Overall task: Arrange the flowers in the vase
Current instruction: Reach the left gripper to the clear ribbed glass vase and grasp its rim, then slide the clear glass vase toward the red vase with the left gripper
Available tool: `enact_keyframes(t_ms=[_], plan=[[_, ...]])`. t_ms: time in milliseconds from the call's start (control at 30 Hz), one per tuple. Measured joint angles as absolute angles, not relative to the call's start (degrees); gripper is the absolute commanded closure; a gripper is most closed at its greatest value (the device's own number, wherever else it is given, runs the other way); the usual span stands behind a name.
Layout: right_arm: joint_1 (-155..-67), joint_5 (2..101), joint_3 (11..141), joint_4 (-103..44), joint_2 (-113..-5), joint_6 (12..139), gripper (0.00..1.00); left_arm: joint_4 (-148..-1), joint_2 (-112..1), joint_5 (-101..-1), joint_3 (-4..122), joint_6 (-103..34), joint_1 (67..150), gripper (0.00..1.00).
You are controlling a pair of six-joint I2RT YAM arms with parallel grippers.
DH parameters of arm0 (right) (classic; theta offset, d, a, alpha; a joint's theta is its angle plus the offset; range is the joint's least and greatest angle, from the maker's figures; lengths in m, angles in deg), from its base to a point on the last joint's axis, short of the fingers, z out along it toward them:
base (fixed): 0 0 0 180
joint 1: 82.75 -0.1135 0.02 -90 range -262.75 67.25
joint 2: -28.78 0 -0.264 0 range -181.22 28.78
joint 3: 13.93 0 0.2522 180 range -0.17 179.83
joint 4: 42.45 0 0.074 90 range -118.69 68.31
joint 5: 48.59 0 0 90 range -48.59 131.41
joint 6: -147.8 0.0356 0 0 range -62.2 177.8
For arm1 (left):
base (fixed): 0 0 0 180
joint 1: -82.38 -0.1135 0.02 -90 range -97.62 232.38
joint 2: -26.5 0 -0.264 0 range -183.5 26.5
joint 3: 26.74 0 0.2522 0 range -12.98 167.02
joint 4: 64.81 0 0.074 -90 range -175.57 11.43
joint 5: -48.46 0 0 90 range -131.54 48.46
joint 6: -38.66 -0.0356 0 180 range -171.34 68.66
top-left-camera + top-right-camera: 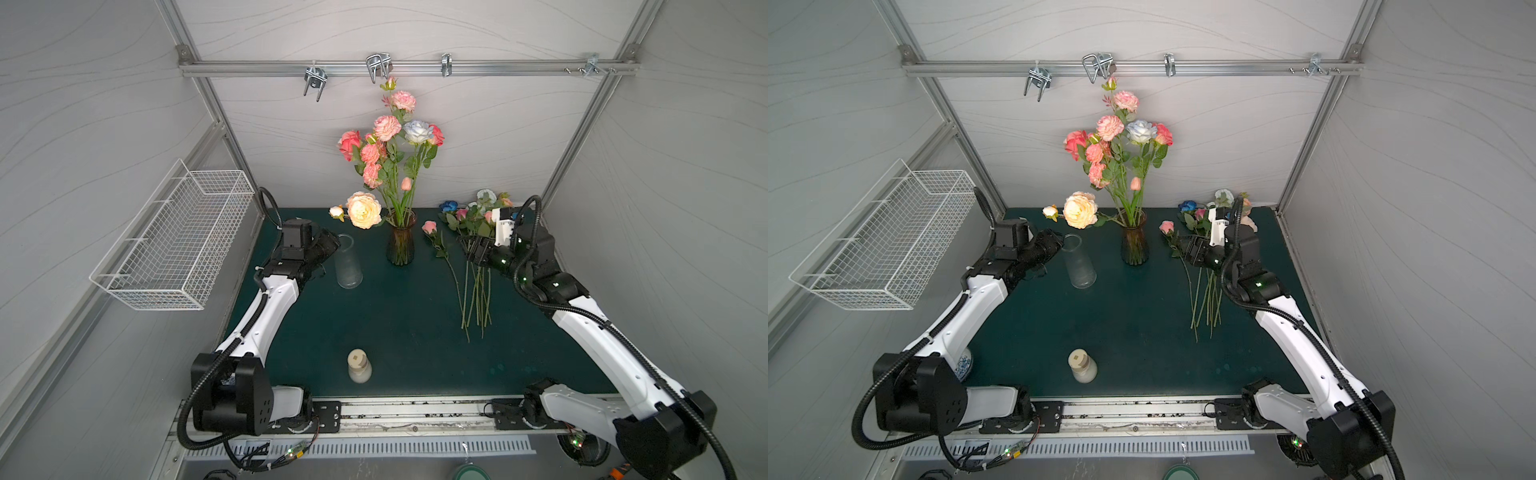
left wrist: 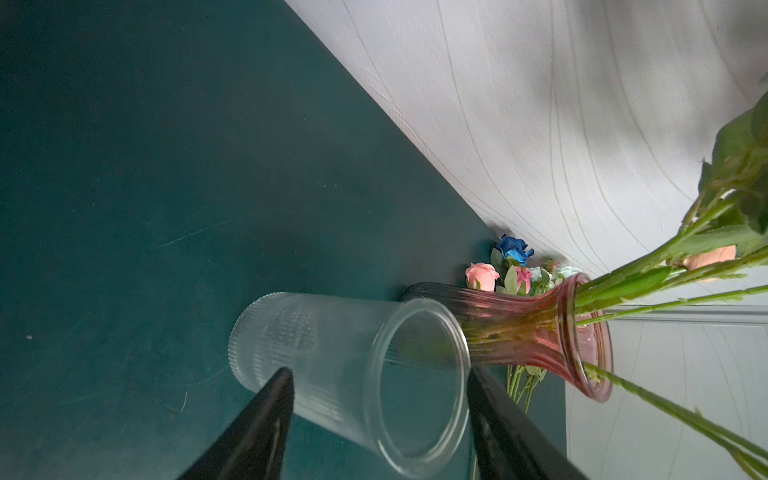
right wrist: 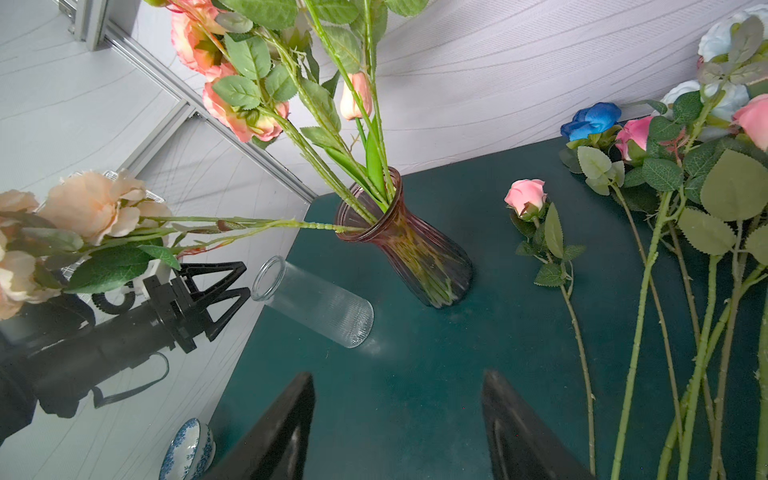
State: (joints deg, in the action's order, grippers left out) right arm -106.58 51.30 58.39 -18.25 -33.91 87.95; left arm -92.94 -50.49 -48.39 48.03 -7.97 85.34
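Glass worries us: our left claw point(image 3: 246, 279), spread, sits at the rim of the clear cylinder point(image 3: 320, 307) and may topple it. Our right claw point(image 3: 399, 376) gapes empty; loose flowers point(image 3: 525, 197) lie beside it, vase point(image 3: 415, 253) ahead.

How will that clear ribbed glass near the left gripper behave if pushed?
The clear glass stands tall, narrow and empty, so a push near its rim would likely tip it. Being round-sided, it would probably roll. Its rigid glass wall may slip when gripped and could break.
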Motion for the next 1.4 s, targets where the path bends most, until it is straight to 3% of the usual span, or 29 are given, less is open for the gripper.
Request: enact_keyframes(t_ms=[167, 667, 900, 1400], plan=[[-106.10, 51.49, 58.35, -18.10, -33.69, 87.95, 0.35, -93.51, -53.63, -48.57, 48.64, -9.48, 85.29, 0.48], [-105.12, 51.43, 58.35, -17.37, -33.19, 88.00, 0.35, -94.34, -50.75, -48.57, 45.56, -11.69, 85.64, 1.00], [-104.72, 51.30, 58.35, -16.94, -33.19, 88.00, 0.35, -97.90, -46.27, -47.78, 43.44, -11.75, 88.00, 1.00], [-104.09, 51.32, 58.30, -16.65, -33.15, 88.30, 0.35, -120.43, -28.63, -43.56, 43.44, -13.39, 99.44, 1.00]])
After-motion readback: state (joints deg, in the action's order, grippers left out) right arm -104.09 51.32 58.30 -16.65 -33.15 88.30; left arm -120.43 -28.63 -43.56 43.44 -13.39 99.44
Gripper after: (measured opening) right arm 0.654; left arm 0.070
